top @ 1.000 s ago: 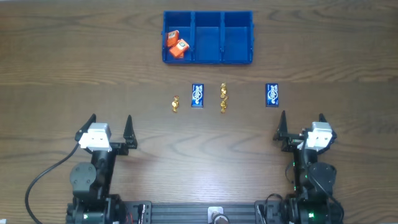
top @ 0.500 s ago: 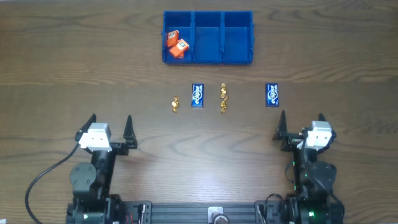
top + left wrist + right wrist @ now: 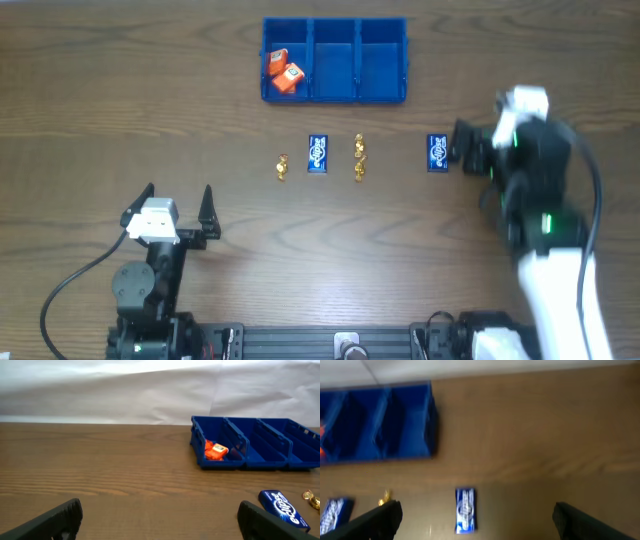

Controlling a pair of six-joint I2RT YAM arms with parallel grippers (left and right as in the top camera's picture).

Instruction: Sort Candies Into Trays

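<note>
L gripper [image 3: 178, 190], R gripper [image 3: 476, 507] released; 2 orange [image 3: 279, 58] [image 3: 290, 76], 2 blue [image 3: 318, 154] [image 3: 437, 152], 3 gold candies [image 3: 283, 166] [image 3: 359, 146] [image 3: 360, 169].

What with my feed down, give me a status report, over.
Left pincer open, near its base. Right pincer open, by right bar. Two orange candies in tray's left bin; two bars, three gold candies on table. Nothing blocking.

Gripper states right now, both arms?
Left gripper: open, empty.
Right gripper: open, empty, near a blue candy.
</note>
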